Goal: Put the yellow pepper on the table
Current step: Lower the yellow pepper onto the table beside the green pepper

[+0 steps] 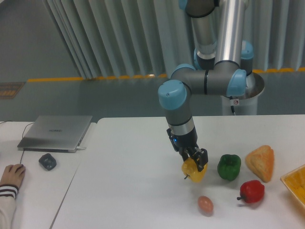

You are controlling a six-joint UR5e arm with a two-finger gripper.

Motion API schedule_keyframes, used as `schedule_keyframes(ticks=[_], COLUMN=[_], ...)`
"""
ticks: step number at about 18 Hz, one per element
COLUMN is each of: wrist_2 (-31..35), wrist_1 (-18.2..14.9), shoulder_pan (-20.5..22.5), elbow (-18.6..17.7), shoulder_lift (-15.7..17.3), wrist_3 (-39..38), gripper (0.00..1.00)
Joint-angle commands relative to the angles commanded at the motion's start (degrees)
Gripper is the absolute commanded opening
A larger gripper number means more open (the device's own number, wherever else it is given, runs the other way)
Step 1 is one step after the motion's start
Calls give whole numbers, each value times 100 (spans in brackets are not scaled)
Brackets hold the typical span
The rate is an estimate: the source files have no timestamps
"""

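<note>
The yellow pepper (193,171) is seen against the white table (128,186), its short dark stem pointing down and left. My gripper (195,162) is shut on its upper part, coming down from the arm at a slant. The pepper is left of the green pepper and above the brown egg. I cannot tell whether its underside touches the table top.
A green pepper (229,167), an orange-yellow wedge of bread (260,162), a red pepper (252,192) and a brown egg (205,205) lie on the right. A yellow tray (296,185) is at the right edge. On the left desk are a laptop (56,132), a mouse (47,161) and a person's hand (12,175).
</note>
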Motion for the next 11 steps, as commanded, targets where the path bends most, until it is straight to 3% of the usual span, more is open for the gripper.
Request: schedule_keyframes(ticks=[11], wrist_2=[9], wrist_1=[9], shoulder_pan=[-9], elbow=[-79], shoulder_lift=[-44], wrist_3=[-27], gripper=[61])
